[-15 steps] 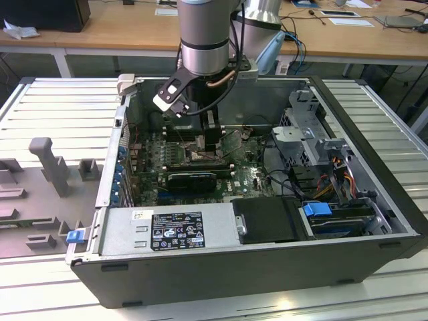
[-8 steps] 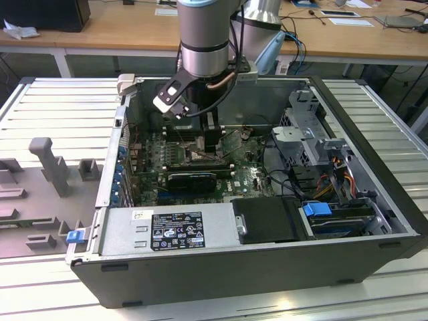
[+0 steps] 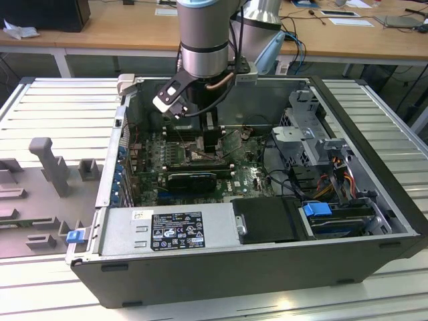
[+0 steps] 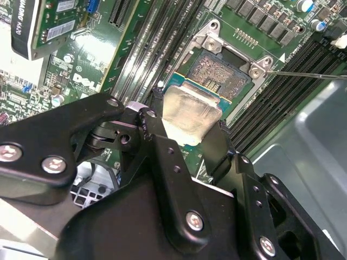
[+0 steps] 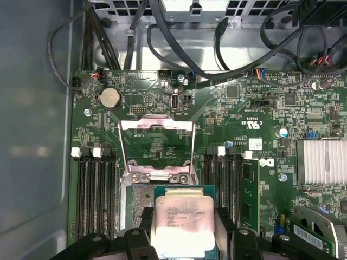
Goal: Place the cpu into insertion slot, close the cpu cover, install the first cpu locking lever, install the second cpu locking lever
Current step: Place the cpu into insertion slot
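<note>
- An open computer case (image 3: 221,274) lies on its side on a ribbed metal tabletop (image 3: 47,100), and the robot arm (image 3: 206,40) reaches down into it.
- In both wrist views the black gripper (image 4: 187,123) (image 5: 184,230) is closed on the cpu (image 4: 187,111) (image 5: 183,219). One finger (image 4: 154,122) presses each of two opposite edges.
- The cpu's pale silver top faces up.
- In the second wrist view the cpu is held tilted at the near edge of the insertion slot (image 4: 219,73). The slot's brownish-gold pin field lies bare beyond it, so the chip is not seated.
- In the first wrist view the cpu cover (image 5: 157,123), a thin silver frame, is swung open away from the slot on its hinge.
- A thin metal lever (image 4: 306,74) sticks out from one corner of the slot.
- Long black memory slots (image 5: 95,189) flank the slot on the green board (image 5: 238,124).
</note>
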Robot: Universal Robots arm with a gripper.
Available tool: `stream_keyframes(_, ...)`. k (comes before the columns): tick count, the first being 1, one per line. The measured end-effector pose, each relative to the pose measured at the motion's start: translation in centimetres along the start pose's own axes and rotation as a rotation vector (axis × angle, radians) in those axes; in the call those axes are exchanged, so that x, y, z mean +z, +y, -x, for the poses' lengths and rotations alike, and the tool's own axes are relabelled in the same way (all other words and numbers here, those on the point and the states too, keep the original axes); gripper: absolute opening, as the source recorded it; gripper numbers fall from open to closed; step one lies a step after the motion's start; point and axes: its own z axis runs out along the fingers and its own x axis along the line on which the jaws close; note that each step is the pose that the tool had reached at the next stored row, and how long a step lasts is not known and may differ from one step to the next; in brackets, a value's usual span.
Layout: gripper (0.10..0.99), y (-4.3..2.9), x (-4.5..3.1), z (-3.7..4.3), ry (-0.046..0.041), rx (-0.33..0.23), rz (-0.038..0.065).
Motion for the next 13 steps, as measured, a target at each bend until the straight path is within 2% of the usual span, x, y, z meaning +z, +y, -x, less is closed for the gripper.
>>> stream_keyframes(13, 0.525, -0.35, 0.46, -0.06, -0.0022, 0.025, 0.001)
